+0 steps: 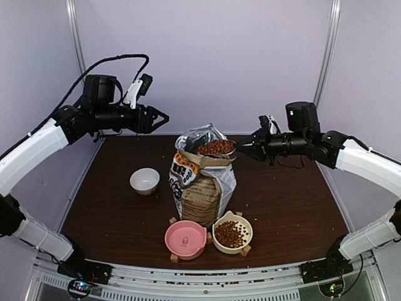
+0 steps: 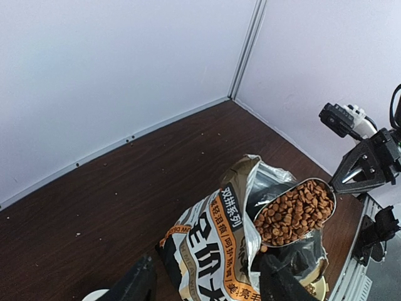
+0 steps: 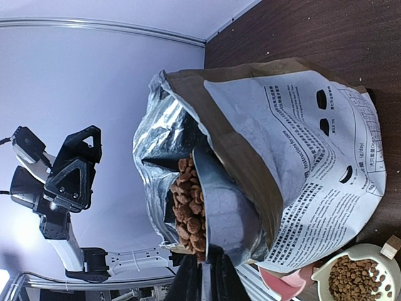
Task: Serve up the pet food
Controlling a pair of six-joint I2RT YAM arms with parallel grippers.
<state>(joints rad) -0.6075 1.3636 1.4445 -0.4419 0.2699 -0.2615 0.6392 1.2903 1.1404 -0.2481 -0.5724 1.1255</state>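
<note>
Lilac walls close round the dark brown table (image 1: 282, 200), and we judge the serving to be about halfway along. At the table's middle stands the paper bag (image 1: 200, 188), upright with its foil mouth pulled open. The left gripper (image 1: 161, 118) hangs high and well apart from the bag, its jaws spread and nothing between them. The right gripper (image 1: 247, 149) is clamped narrow on the handle of a metal scoop (image 3: 222, 219), which it holds level just above the bag's mouth.

Near the front edge the cream bowl (image 1: 250, 227) already has a portion in it, while the pink bowl (image 1: 185, 239) touching its side is bare. A white bowl (image 1: 145, 180) to the left of the bag is bare too. So we take one bowl as served, and the carry and the pour into another as yet to be done.

The pet food (image 2: 294, 213) fills the scoop to its rim: small, round, reddish-brown pellets, dry and loose, heaped a little above the edge. It looks ready to spill if the scoop tips.
</note>
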